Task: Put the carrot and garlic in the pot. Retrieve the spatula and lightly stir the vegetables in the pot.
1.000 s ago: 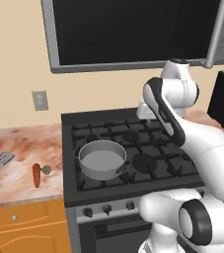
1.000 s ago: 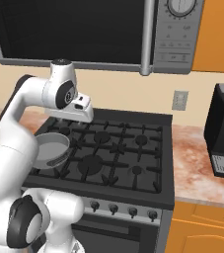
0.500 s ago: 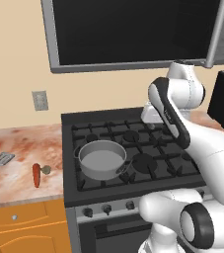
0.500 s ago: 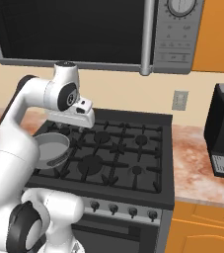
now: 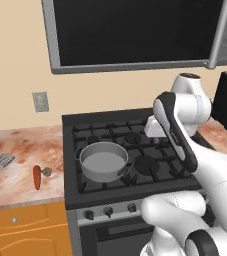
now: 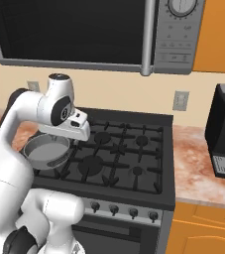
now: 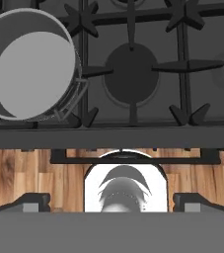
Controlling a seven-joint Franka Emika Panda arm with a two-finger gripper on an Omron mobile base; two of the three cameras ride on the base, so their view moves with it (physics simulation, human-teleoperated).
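Grey metal is noted at the front-left burner of the black stove (image 5: 135,150), where the pot (image 5: 103,161) is seated upright on the grate, its short dark handle turned toward the stove's front edge. The pot's interior is seen bare in the hand view (image 7: 32,69).

The carrot (image 5: 36,177) is found lying on the marbled counter (image 5: 15,165) to the left of the pot, well apart from it, with its length running toward the counter's front edge. The garlic (image 5: 47,172) is located just beside the carrot, on the side nearer the pot; whether the two touch cannot be told. The spatula (image 5: 0,162) is placed farther left of the pot than the carrot, close to the picture's left edge, its slotted blade lying flat on the counter.

The gripper (image 7: 111,201) is held above the stove, to the right of the pot and high over the grates. Its two dark fingertips (image 7: 33,201) are seen set wide apart at the bottom of the hand view, with nothing between them.
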